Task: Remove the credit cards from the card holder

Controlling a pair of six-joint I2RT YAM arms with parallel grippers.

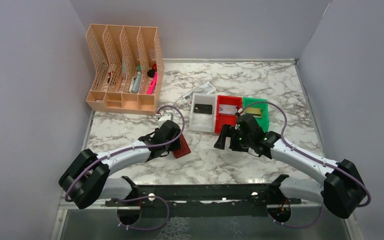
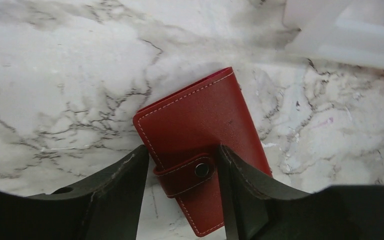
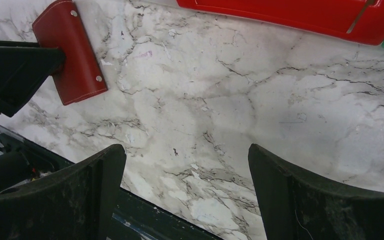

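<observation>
Card holder flat on the tabletop, folded shut, strap snapped across, askew just ahead of the left arm and close to the white bin. Left hand partly open, a finger on either side of the strap, one of them overlapping the leather; pinching or merely hovering, cannot tell. Right hand spread wide over bare marble, holding nothing.

Seemingly out already: black card in the white bin, pale card in the red bin, gold card in the green bin.

Risks from here:
- A squeeze on flat, slick leather, likely to skate the holder sideways rather than lift it.
- A tug on the strap with no second hand as anchor, likely to drag the whole thing instead of popping the snap.
- With the cover shut, no way of checking for a card left inside, so easy to stop too soon.
</observation>
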